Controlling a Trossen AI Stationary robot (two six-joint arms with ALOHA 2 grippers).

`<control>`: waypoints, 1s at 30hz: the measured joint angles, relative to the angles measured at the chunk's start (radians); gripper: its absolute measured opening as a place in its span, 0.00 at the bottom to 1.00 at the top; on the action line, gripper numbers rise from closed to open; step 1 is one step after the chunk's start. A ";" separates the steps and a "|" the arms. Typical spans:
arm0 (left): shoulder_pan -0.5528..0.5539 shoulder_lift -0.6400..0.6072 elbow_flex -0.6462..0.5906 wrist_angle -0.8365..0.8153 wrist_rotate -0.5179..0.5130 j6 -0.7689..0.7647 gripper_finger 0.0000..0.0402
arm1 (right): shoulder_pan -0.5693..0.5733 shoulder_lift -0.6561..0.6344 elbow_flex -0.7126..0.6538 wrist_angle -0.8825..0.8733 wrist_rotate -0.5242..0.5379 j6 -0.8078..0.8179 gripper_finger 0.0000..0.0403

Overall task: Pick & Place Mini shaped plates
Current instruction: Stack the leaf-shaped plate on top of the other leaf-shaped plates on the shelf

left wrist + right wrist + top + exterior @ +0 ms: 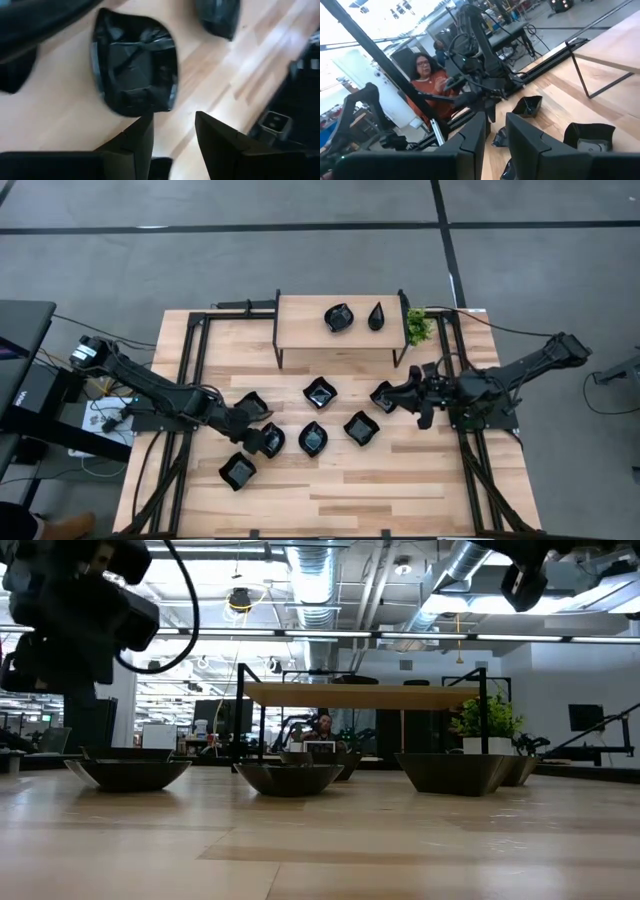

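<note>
I have the left gripper (258, 436) low over the cluster of mini shaped plates (325, 420) on the table (400, 480), at about eight o'clock from the table's centre. In the left wrist view its jaws stand apart with nothing between them, and a glossy wavy-edged plate (134, 67) lies just beyond the fingertips (142, 125). That plate looks like my next pick.

To do it well, I would line one finger inside the rim and one outside, come straight down, and close on the thin wall rather than the whole dish; the glaze looks slippery.

The right gripper (415, 395) waits near three o'clock, held high above the table, jaws a little apart and empty.

Two plates (338, 317) already sit on the raised shelf (300, 330) at twelve o'clock, so I judge that the drop-off.
</note>
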 joint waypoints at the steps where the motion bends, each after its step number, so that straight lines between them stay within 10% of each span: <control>1: 0.000 0.000 0.000 -0.021 -0.001 -0.007 0.36 | 0.000 0.005 0.000 0.003 0.000 0.000 0.18; 30: 0.058 0.177 0.000 -0.020 0.021 -0.132 0.36 | 0.000 0.020 0.000 0.006 0.004 0.001 0.18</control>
